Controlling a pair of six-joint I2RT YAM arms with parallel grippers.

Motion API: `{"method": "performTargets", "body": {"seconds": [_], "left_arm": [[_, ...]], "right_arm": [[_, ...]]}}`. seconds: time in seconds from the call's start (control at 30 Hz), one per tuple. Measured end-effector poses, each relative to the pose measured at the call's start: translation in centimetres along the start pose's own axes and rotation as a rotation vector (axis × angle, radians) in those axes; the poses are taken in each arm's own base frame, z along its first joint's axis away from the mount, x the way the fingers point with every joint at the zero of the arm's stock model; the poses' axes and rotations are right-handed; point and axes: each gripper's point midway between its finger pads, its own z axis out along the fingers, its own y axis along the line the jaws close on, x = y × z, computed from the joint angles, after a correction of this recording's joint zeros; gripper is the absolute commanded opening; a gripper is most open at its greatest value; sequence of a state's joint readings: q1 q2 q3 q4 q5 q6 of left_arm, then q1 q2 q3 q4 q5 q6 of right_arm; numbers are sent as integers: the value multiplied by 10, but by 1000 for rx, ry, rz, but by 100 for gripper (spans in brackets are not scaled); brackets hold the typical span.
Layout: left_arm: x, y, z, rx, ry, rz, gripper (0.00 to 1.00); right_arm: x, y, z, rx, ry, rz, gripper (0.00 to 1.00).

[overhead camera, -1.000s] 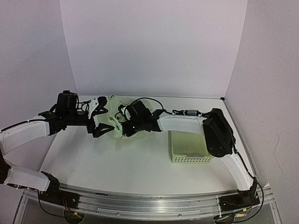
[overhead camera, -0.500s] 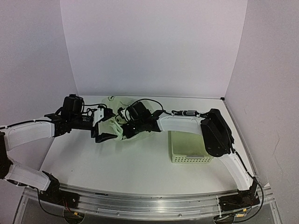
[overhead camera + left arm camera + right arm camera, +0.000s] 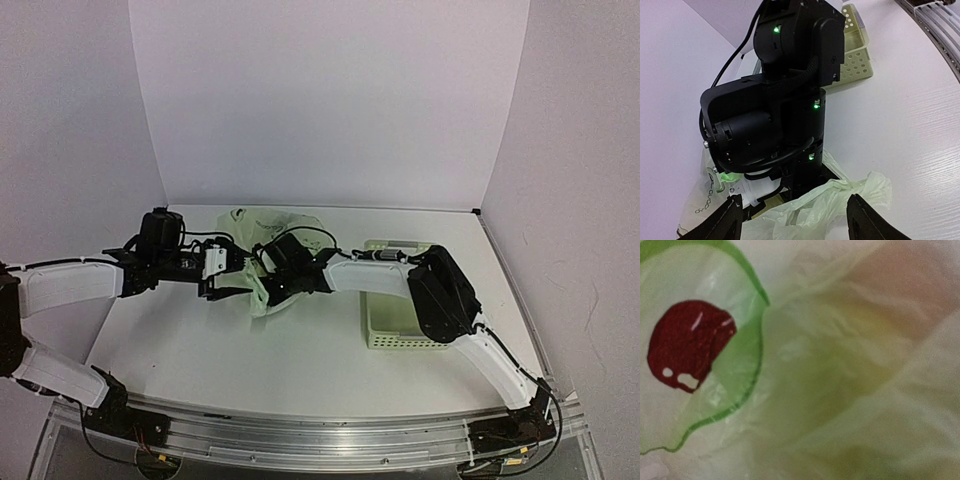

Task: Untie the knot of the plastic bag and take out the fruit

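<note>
While L gripper point(image 3: 794, 201) gapes at plastic bag point(image 3: 840, 197), R gripper point(image 3: 265, 288) sits buried, grip unclear.

A white table point(image 3: 300, 370) is seen from above, enclosed at the back and on both sides by plain pale walls point(image 3: 330, 100) with a faint lilac cast. A rigid pale green basket point(image 3: 405, 338) is set upright on the right half of the table, near the right wall. Its sides are pierced with rows of small round holes, and its rim is rectangular with rounded corners. Part of the basket is hidden from above. Along the near edge of the table a silver metal rail point(image 3: 330, 435) is mounted, running from side to side. In the left wrist view, a fine wood-like grain is shown on the tabletop.
</note>
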State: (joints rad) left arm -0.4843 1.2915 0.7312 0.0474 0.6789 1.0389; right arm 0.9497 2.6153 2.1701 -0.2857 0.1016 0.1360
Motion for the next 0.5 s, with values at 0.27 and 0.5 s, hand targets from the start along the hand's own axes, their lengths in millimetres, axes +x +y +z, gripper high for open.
{"method": "performTargets", "body": {"seconds": [0.27,0.5], "left_arm": [[16,-20,9,79,10,89,78],[23,-39,16,156,-2,125,75]], "right_arm": [[-6,0,-1,5,-12,-5,49],[-11,1,1,-1,-45,-10,31]]}}
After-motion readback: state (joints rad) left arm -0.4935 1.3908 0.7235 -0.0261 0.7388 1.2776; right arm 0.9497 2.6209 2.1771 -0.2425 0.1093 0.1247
